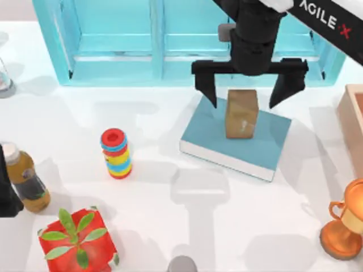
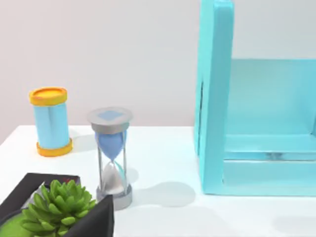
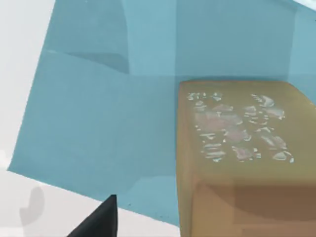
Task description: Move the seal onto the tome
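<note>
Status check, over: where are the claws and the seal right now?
Right claw open, above seal. Seal on tome. Left arm parked at table's left edge. Nothing in the way.

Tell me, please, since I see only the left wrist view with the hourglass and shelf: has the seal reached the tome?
Observer: Yes. In the top view the seal stands on the tome.
Operator: Is the right gripper holding it?
Observer: No. The right gripper is open above it, one finger on each side, clear of the block.
Operator: Where is the left arm?
Observer: The left gripper sits at the table's left edge, beside a brown bottle.
</note>
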Robot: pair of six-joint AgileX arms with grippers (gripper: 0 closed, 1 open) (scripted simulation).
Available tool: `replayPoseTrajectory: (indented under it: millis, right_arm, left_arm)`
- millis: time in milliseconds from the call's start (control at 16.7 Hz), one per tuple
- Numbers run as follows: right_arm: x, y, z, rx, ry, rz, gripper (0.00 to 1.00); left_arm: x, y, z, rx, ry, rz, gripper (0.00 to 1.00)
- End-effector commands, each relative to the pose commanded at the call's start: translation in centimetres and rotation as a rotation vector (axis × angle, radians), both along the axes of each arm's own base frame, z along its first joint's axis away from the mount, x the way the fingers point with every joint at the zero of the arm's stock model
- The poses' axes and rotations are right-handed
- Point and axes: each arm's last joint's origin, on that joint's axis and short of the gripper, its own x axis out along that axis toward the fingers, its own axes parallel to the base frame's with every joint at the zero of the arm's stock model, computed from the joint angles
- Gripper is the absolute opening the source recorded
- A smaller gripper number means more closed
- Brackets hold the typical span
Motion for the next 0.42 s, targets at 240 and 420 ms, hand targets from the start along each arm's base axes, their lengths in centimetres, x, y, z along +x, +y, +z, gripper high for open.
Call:
replayPoseTrajectory:
  millis: [240, 420]
  right_arm:
    - [0.0, 0.1, 1.9, 0.004, -0.007, 0.001, 1.00]
    - [0.0, 0.0, 2.5, 0.002, -0.004, 0.000, 1.00]
  left_arm:
    - [0.0, 0.0, 0.0, 0.000, 0.000, 0.000, 1.00]
    - [0.0, 0.0, 0.0, 0.000, 0.000, 0.000, 1.00]
